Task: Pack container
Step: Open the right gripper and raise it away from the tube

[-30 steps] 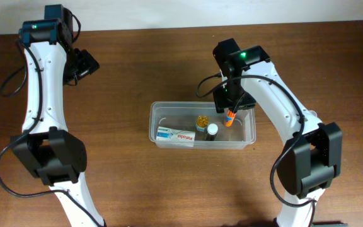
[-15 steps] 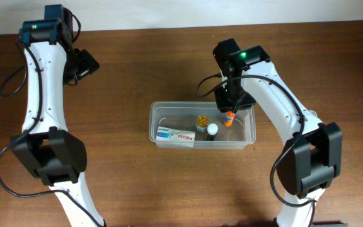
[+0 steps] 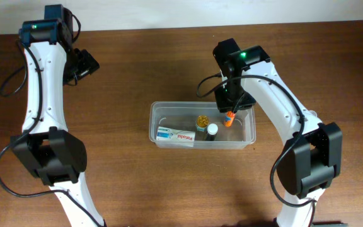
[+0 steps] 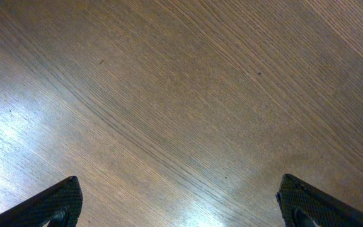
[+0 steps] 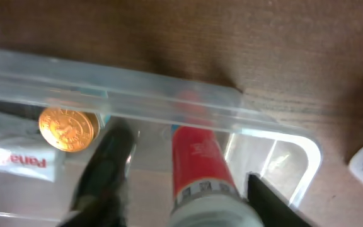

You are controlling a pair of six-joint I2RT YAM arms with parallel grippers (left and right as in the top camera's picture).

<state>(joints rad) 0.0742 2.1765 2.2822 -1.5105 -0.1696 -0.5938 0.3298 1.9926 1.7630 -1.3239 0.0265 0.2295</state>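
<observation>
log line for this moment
left end effector open over table | right end effector over tub, red tube under it, grip unclear | inside: box, gold-cap bottle, white-cap bottle

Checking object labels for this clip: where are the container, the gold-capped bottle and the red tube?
container (image 3: pixel 152 126): overhead view, left wall of the clear tub.
gold-capped bottle (image 5: pixel 69 128): right wrist view, centre of its gold cap.
red tube (image 5: pixel 197 157): right wrist view, middle of its red body.

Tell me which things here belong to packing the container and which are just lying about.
Job: container; red tube at right gripper; box, gold-lidded jar, white-capped bottle inside.
Lying about: no loose items seen; only left gripper, open, over wooden table.
</observation>
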